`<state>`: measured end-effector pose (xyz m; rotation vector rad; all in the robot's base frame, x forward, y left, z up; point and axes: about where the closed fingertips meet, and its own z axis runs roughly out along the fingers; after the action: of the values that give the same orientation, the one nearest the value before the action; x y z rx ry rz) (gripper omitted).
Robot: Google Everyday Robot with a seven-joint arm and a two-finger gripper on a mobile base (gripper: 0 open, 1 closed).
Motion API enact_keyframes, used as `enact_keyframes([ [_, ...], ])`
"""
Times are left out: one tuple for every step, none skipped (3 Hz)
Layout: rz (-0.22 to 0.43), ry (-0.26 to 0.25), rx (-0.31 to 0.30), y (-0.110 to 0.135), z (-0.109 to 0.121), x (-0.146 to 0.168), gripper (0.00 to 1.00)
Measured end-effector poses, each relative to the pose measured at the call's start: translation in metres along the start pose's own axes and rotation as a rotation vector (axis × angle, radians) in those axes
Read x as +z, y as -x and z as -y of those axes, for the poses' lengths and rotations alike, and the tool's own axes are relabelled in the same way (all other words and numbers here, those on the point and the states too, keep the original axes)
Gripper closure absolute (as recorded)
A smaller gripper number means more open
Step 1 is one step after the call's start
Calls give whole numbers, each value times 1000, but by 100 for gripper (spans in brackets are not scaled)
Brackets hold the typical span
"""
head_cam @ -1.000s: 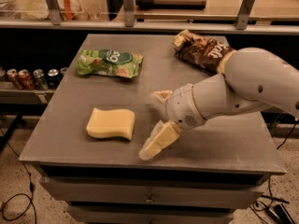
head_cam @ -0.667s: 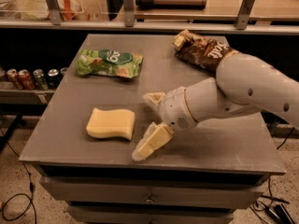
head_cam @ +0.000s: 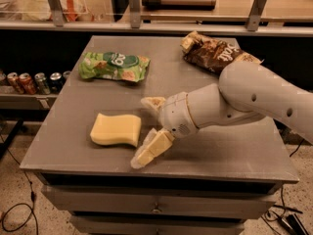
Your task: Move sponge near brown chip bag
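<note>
1. Sponge (head_cam: pixel 115 129), a pale yellow foam block with wavy edges, lies flat on the largest thing in view, a grey flat-topped table (head_cam: pixel 230 148) with drawer fronts below. The block sits at the front left of the top, close to the front edge.
2. A white, rounded robot arm (head_cam: pixel 254 94) reaches in from the right, crossing the right half of the table top towards the middle.
3. A dark brown glossy chip bag (head_cam: pixel 215 55) with white lettering and tan ends lies at the back right of the table, well apart from the sponge. The arm's upper part passes just in front of it.
4. A green snack bag (head_cam: pixel 113 66) with a white logo lies flat at the back left, directly behind the sponge and apart from it.
5. The gripper (head_cam: pixel 140 132) is at the arm's left end, low over the table just right of the sponge. Its two cream fingers (head_cam: pixel 149 153) are spread wide, one behind and one in front, with the sponge's right end about level with the gap between them. They grasp nothing; I cannot tell whether the front finger touches the block.
6. A row of drink cans (head_cam: pixel 34 82) stands on a low shelf left of the table.
</note>
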<state>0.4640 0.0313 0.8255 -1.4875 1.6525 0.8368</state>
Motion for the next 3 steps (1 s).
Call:
enact_keyframes([
  [16,7,-4,2,-1,3,18],
  [25,12,-3,3,-1,5,42],
  [28,14,3,2,-1,4,65],
])
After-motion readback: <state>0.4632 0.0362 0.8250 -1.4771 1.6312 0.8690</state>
